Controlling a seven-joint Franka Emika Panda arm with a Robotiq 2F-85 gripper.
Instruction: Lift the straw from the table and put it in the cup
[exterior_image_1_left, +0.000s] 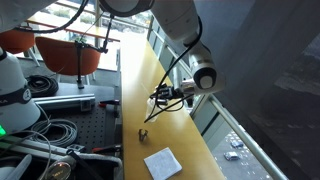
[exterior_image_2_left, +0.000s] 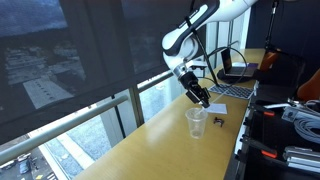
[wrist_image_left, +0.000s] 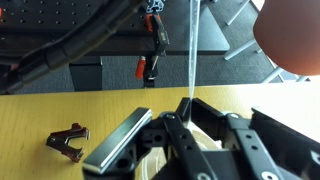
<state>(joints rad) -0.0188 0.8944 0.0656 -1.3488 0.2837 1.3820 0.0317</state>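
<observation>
— Where is the straw seen?

— In the wrist view the straw (wrist_image_left: 191, 50) is seen as a thin pale line. It is lifted clear of the table (wrist_image_left: 40, 120) and runs straight away from the gripper (wrist_image_left: 172, 110).

— How is the gripper set?

— Its fingers are drawn in on the straw's near end, which is pinched between them. The exact point of contact is partly hidden by the finger bodies.

— And the cup?

— In an exterior view the cup (exterior_image_2_left: 196, 122) is shown upright on the wooden table, with the gripper held just above its rim. The straw's tip is inside the cup, since the straw can be made out there running down into it.

— What else is noted on the table?

— A small dark lump (exterior_image_2_left: 218, 122) is found just beside the cup. A white napkin (exterior_image_1_left: 162, 162) lies further along, apart from both.
</observation>
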